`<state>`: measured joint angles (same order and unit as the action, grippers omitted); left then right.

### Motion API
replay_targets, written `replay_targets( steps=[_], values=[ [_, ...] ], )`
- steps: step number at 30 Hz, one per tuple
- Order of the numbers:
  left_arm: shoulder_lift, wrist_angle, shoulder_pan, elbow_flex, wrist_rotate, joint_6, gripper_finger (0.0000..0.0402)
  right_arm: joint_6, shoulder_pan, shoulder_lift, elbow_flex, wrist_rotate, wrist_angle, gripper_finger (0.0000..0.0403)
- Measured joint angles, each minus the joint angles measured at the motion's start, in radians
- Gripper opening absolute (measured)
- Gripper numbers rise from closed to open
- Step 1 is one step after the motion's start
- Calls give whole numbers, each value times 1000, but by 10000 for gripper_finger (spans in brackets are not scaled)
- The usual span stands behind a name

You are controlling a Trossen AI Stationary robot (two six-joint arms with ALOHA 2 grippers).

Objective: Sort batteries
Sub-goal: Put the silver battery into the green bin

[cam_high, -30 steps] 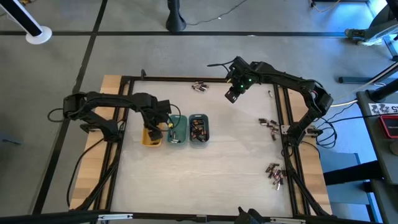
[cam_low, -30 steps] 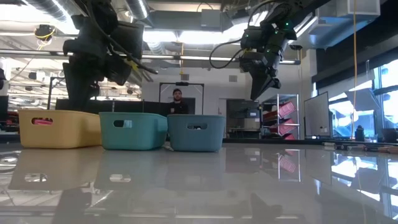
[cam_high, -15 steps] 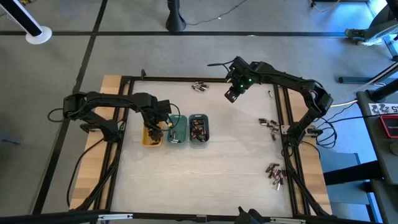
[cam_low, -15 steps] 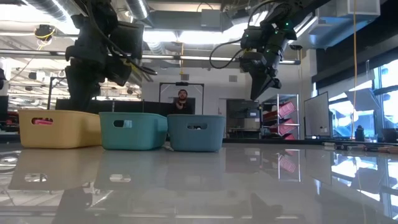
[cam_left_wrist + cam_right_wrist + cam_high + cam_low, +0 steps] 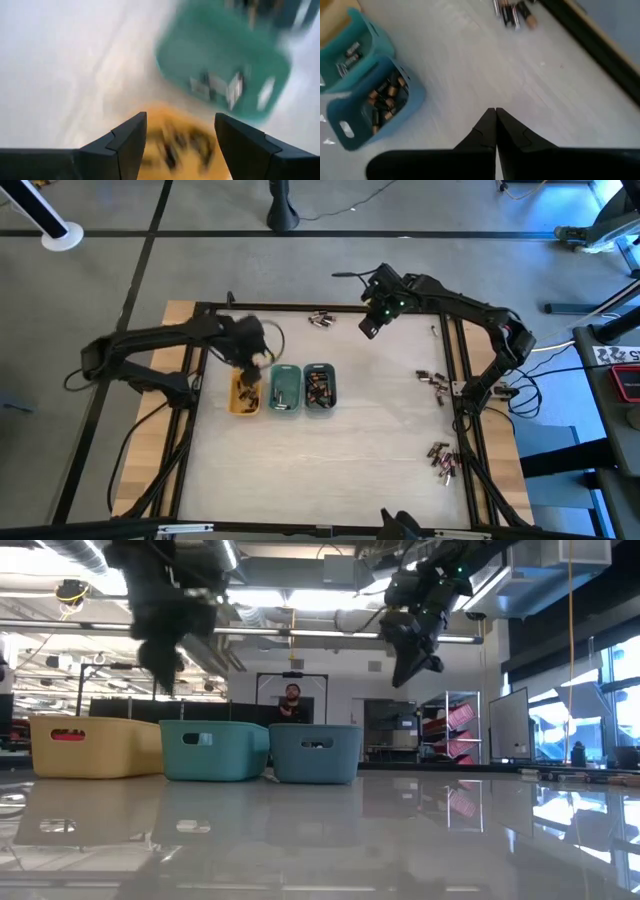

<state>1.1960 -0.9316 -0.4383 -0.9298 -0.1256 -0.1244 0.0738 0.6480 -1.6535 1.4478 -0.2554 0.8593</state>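
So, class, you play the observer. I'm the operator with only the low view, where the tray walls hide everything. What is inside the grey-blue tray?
Observer: Seen from above, the grey-blue tray holds copper-toned batteries.
Operator: Are any lying outside the trays?
Observer: Yes, loose batteries lie by the far edge, and more along the right side.
Operator: And the left gripper?
Observer: The left gripper hangs open over the yellow tray.

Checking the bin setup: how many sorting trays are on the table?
3, side by side in a row: yellow tray on the left, green tray in the middle, grey-blue tray on the right.
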Motion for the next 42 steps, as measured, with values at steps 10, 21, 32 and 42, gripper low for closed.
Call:
replay_targets(
  steps=[10,21,32,42],
  values=[
    [-18,718,-184,-1,9,-165,224,5,1,0,29,98,-93,4],
    [15,828,-281,-1,-52,-180,206,4,0,0,29,160,-103,128],
    [15,813,-400,41,-154,-168,122,-7,0,0,28,199,-176,172],
    [16,892,-400,48,-192,-167,104,81,43,-55,28,149,-339,173]
  ],
)
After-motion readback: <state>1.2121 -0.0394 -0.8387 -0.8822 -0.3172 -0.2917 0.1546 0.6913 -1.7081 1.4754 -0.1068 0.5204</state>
